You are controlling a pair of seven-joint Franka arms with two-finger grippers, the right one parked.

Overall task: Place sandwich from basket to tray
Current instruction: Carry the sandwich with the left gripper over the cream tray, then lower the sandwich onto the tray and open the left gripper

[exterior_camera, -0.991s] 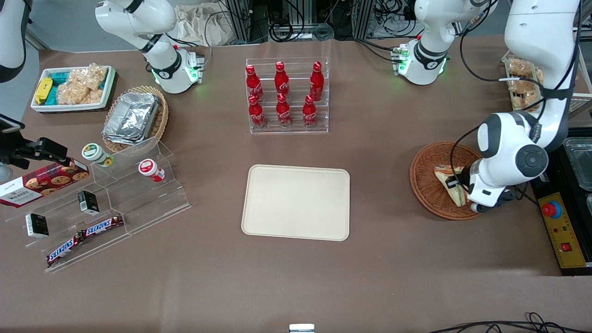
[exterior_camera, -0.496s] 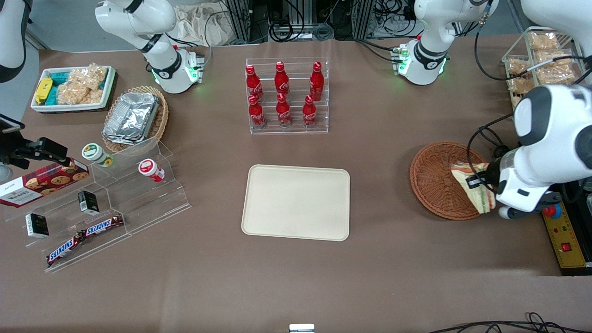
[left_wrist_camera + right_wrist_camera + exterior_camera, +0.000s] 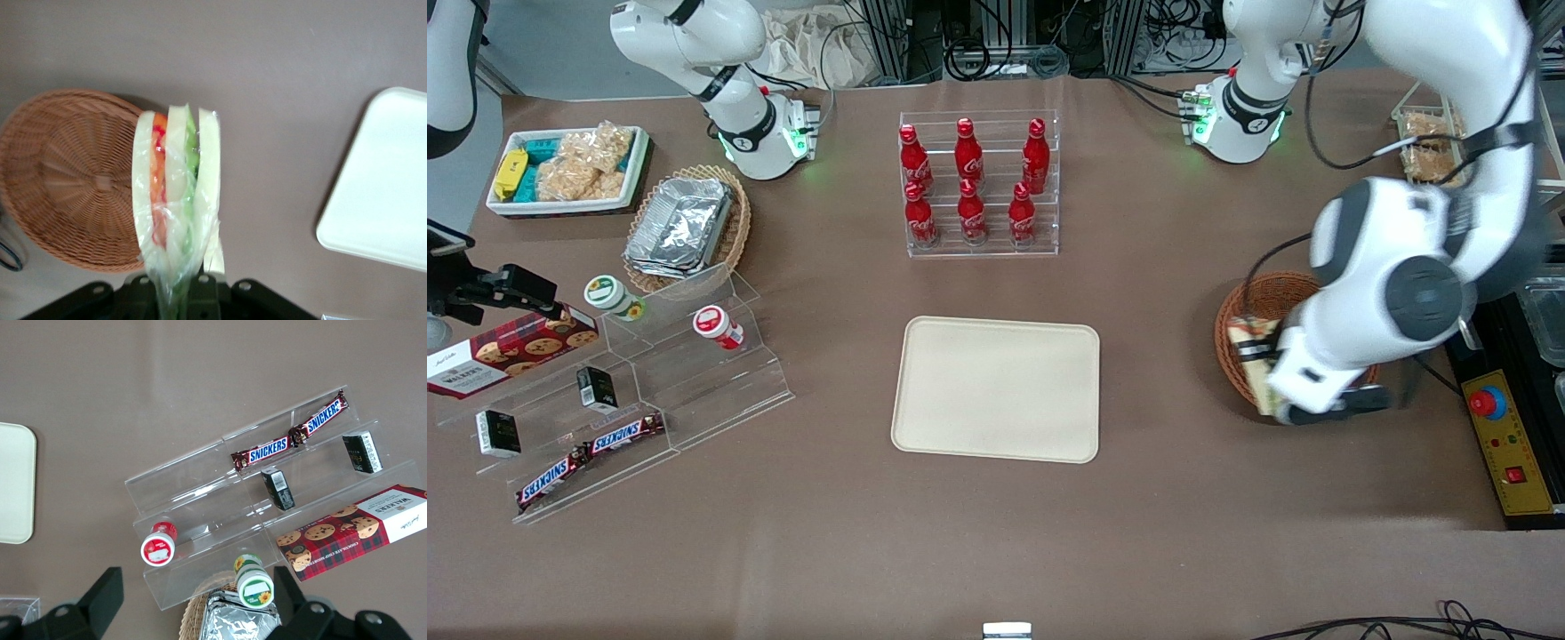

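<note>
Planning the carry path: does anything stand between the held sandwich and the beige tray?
Nothing visible does. The gripper holds the clear-wrapped triangular sandwich lifted above the reddish-brown wicker basket; only bare table lies between it and the cream-beige rectangular tray.

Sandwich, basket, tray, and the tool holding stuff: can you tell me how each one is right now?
Triangular wedge sandwich in clear wrap: gripped, lifted clear above the basket's edge.
Round reddish-brown wicker basket: nothing in it.
Flat cream-beige rectangular tray: nothing on it, waiting.
Left arm's tool: shut on the sandwich, up over the basket's tray-side edge.
Six red cola bottles: upright in their clear rack.
</note>
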